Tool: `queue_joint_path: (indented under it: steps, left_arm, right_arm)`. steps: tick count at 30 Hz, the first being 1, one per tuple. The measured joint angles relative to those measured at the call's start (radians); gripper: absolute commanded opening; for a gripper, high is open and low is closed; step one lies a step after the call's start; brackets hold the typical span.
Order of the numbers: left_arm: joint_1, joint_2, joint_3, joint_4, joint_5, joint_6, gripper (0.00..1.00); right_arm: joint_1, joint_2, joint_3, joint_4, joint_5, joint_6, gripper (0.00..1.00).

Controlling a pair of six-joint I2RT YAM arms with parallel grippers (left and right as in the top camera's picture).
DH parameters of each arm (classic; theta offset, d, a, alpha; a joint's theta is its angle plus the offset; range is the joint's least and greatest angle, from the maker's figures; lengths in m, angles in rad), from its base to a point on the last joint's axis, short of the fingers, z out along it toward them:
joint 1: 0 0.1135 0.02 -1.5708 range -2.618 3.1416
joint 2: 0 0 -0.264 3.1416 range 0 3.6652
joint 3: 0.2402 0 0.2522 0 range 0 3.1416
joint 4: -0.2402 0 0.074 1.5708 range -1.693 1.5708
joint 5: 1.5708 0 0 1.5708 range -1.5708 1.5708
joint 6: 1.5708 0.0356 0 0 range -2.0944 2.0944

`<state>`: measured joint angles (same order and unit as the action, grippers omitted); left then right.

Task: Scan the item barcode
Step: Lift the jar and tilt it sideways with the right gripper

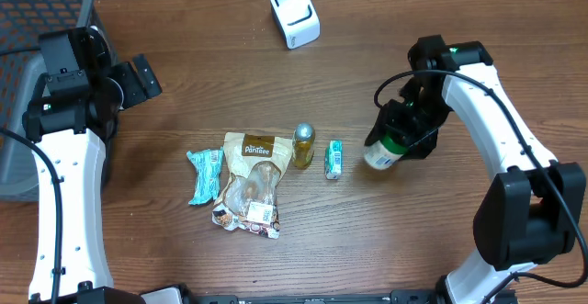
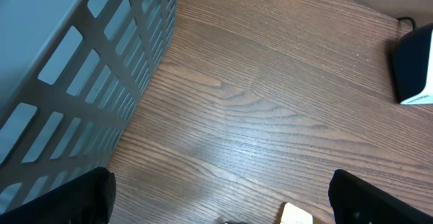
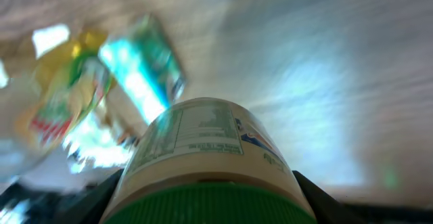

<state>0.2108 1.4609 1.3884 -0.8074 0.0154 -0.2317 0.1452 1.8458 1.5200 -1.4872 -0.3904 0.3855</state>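
**Green-capped bottle gripped, scanner well apart**

Green cap [image 3: 203, 209] fills the bottom of the right wrist view, with the pale bottle [image 3: 199, 149] running away from the lens. The right gripper [image 3: 206, 200] is closed round the bottle at the cap end, a dark finger [image 3: 331, 207] showing on each side. The label facing up carries a panel of small print and a blue and red mark. I can make out no barcode, and everything beyond the bottle is smeared.

From overhead, the bottle lies on its side in the gripper at right-centre of the table [image 1: 459, 258], near a small green carton [image 1: 333, 159]. It is off the wood. The white scanner [image 1: 295, 15] stands well apart at the far edge. A snack bag [image 1: 251, 183], a teal packet [image 1: 204, 175] and a silver-topped bottle [image 1: 304, 145] lie to the left.

In the left wrist view, the left gripper [image 2: 220, 200] is fully spread and holds nothing, beside the grey basket [image 2: 67, 68].

Risks, as I judge them:
- The round body could roll or slip between the fingers.
- The code may face away from the scanner, so it would not read.
- A low swing could knock the carton.
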Motion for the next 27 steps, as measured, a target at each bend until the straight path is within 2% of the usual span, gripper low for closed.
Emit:
queue_joint_path:
  steps: [5,17,23,27]
  left_arm:
    - [0.0,0.0,0.0,0.0,0.0,0.0,1.0]
    - [0.0,0.0,0.0,0.0,0.0,0.0,1.0]
    - [0.0,0.0,0.0,0.0,0.0,0.0,1.0]
    - [0.0,0.0,0.0,0.0,0.0,0.0,1.0]
  right_arm:
    - [0.0,0.0,0.0,-0.08,-0.116,0.0,0.57]
    - [0.0,0.0,0.0,-0.151,-0.359,0.003,0.57]
    - [0.0,0.0,0.0,-0.201,-0.386,0.003,0.44]
    - [0.0,0.0,0.0,-0.205,-0.415,0.003,0.43]
